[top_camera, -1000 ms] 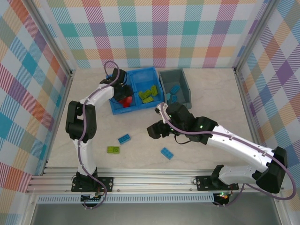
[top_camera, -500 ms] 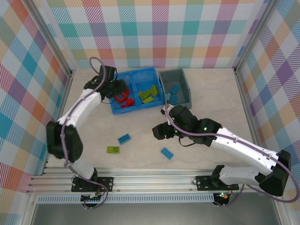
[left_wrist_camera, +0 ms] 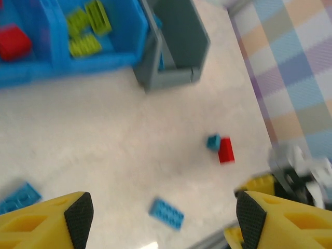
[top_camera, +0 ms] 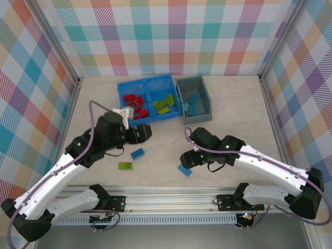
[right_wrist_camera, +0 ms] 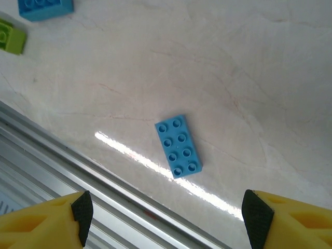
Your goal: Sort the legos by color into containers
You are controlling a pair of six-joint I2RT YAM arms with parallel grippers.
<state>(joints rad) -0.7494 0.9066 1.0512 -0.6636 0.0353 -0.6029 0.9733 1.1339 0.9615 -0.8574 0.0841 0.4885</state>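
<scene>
**A:** An eight-studded blue brick (right_wrist_camera: pixel 178 146) is seen on the worktop (right_wrist_camera: pixel 259 78), below the right hand (right_wrist_camera: pixel 168 212), which is spread wide.

**B:** The left hand (left_wrist_camera: pixel 165 215) is held wide, empty. From above, two blue and one lime brick (top_camera: pixel 125 166) are counted loose.

Loose legos (top_camera: pixel 137 153) before the containers (top_camera: pixel 150 120)

The pale marbled bench (top_camera: pixel 238 114) carries a blue two-compartment bin (top_camera: pixel 145 79) touching a grey bin (top_camera: pixel 199 119). Nearer lie a blue brick (top_camera: pixel 137 153), a lime brick (top_camera: pixel 125 165) and a second blue brick (right_wrist_camera: pixel 179 146).
</scene>
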